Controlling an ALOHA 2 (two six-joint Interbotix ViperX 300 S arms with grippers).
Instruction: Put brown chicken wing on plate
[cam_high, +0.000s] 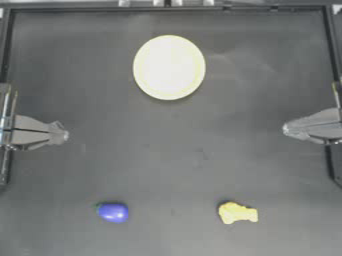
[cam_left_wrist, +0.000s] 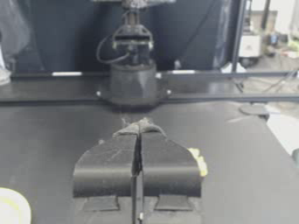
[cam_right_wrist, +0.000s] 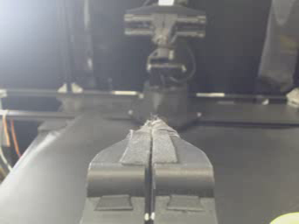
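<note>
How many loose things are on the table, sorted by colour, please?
Yellow: 2, the plate and the chicken wing.
Blue-purple: 1, the ball.
Total: 3.
The left gripper and right gripper sit parked at the table's sides, jaws shut and holding nothing.

Plate (cam_left_wrist: 10, 209) cut off by edge

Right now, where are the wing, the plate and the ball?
wing (cam_high: 237, 213), top view, middle of the lumpy yellow piece
plate (cam_high: 146, 85), top view, its yellow rim
ball (cam_high: 113, 212), top view, centre of the blue ball
</note>
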